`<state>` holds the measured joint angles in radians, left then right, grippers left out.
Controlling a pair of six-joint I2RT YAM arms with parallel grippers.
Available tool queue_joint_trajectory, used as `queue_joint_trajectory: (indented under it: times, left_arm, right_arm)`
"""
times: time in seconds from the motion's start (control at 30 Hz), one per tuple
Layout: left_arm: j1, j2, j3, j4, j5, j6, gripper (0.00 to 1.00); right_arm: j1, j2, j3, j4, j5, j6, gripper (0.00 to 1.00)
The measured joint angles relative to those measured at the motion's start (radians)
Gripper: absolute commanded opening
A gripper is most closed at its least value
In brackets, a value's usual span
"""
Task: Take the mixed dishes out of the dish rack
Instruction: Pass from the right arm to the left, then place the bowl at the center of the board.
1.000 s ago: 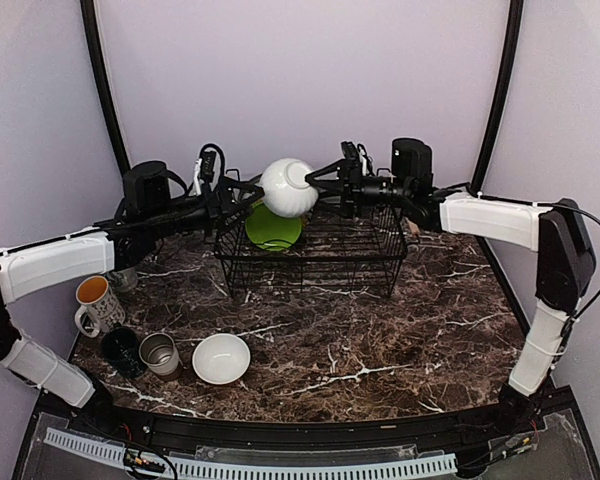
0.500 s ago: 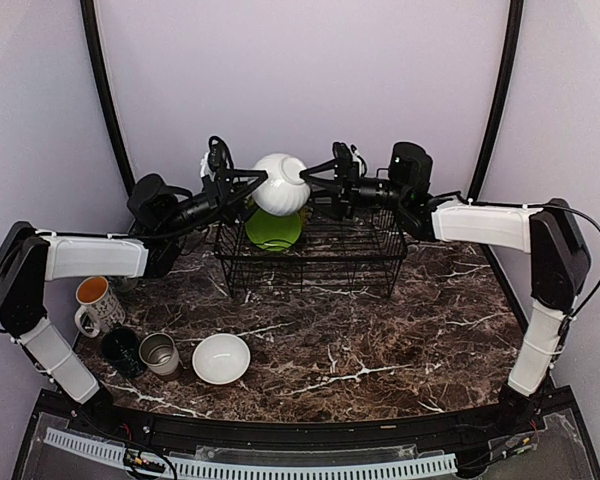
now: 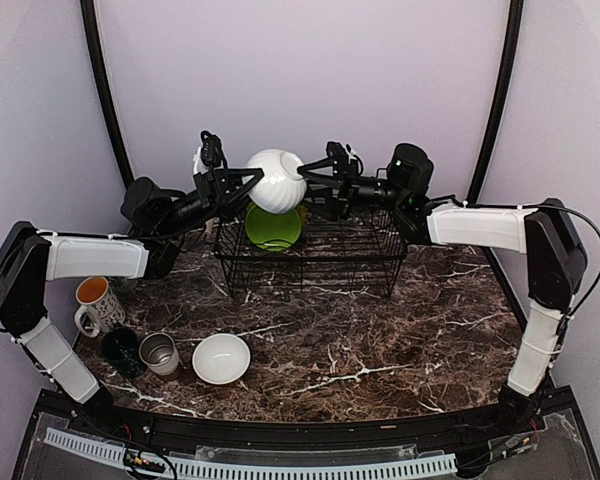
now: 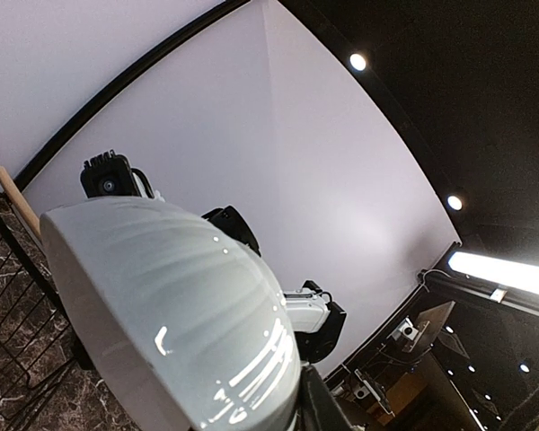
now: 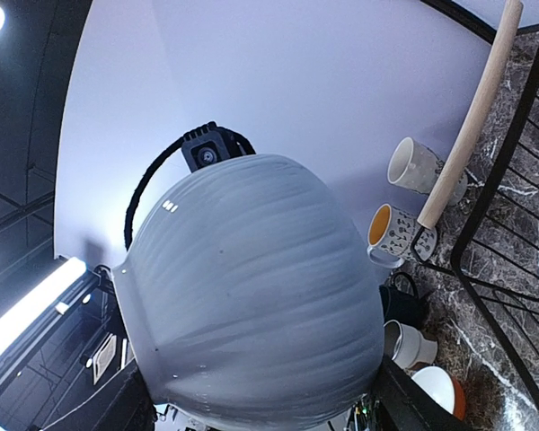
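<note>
One bowl (image 3: 276, 180) between left tool (image 3: 247, 186), right tool (image 3: 305, 181)

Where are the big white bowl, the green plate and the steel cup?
White bowl (image 3: 276, 181): top view, middle of its ribbed outside.
Green plate (image 3: 273, 230): top view, middle of its face.
Steel cup (image 3: 160, 352): top view, its open mouth.

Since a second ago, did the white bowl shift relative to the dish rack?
Yes. The white bowl has drifted slightly left and up-frame against the dish rack, which sits where it was.
</note>
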<state>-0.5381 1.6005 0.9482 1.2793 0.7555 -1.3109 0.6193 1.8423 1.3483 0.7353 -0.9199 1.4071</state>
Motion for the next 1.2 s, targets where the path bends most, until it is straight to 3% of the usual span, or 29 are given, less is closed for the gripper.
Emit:
queue_joint_trajectory:
  times: [0.2, 0.37, 0.6, 0.73, 0.87, 0.97, 1.2]
  left_arm:
    - [-0.004, 0.000, 0.000, 0.005, 0.000, -0.001, 0.01]
    - [-0.008, -0.003, 0.000, 0.002, -0.006, -0.003, 0.01]
    - [-0.020, -0.066, -0.014, -0.129, -0.015, 0.013, 0.01]
    - [-0.020, -0.130, -0.020, -0.229, -0.024, 0.056, 0.01]
    - [-0.026, -0.211, -0.015, -0.448, -0.059, 0.164, 0.01]
    - [-0.054, -0.248, 0.031, -0.716, -0.125, 0.312, 0.01]
    - [-0.240, -0.274, 0.140, -1.239, -0.350, 0.611, 0.01]
  right_arm:
    - [0.000, 0.012, -0.001, 0.032, -0.005, 0.023, 0.71]
    - [0.000, 0.012, -0.002, 0.036, -0.006, 0.009, 0.98]
    - [-0.019, 0.011, -0.041, -0.015, 0.020, -0.108, 0.99]
    - [-0.044, -0.013, -0.052, -0.125, 0.047, -0.206, 0.99]
    - [-0.068, -0.062, -0.053, -0.280, 0.100, -0.322, 0.99]
    - [-0.079, -0.109, -0.053, -0.418, 0.163, -0.426, 0.99]
    - [-0.086, -0.229, -0.015, -0.747, 0.367, -0.679, 0.99]
